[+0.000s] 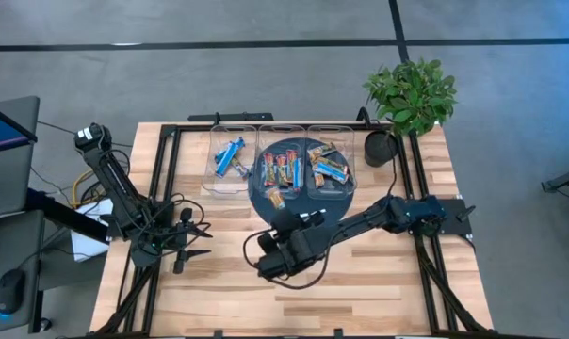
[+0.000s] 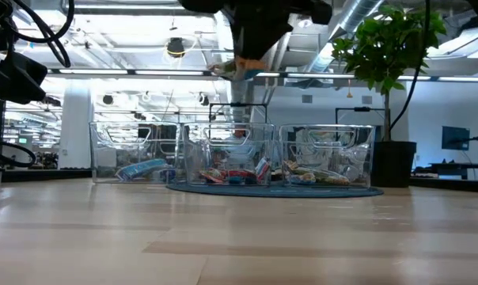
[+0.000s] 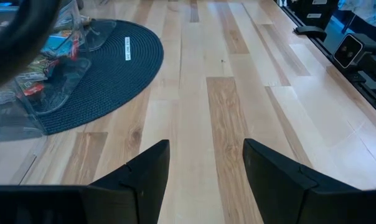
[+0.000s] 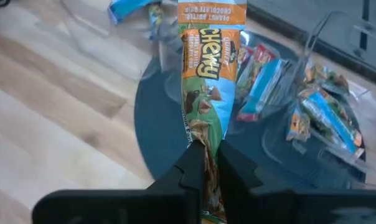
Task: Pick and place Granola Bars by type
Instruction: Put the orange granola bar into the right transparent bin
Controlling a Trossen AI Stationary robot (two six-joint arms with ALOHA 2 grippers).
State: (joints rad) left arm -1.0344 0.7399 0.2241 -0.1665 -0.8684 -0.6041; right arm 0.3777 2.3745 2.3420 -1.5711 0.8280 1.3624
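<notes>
Above the mat's near edge: right gripper (image 4: 205, 163), fingers pinched on one end of an orange granola bar (image 4: 208, 74) marked "Chewy", lifted off the table
Held bar: hangs over the dark round mat (image 4: 152, 134)
Bins: three clear bins (image 1: 234, 155) in a row; blue bars (image 1: 231, 156) in the left one, mixed bars (image 1: 328, 168) in the other two
Left gripper (image 3: 205, 163): parked at the table's left, fingers partly open, holding nothing
Plant (image 1: 409, 94): far right corner

Orange-blue granola bar (image 4: 208, 74) pinched at end, hanging; other bars (image 1: 299, 169) in clear bins.
</notes>
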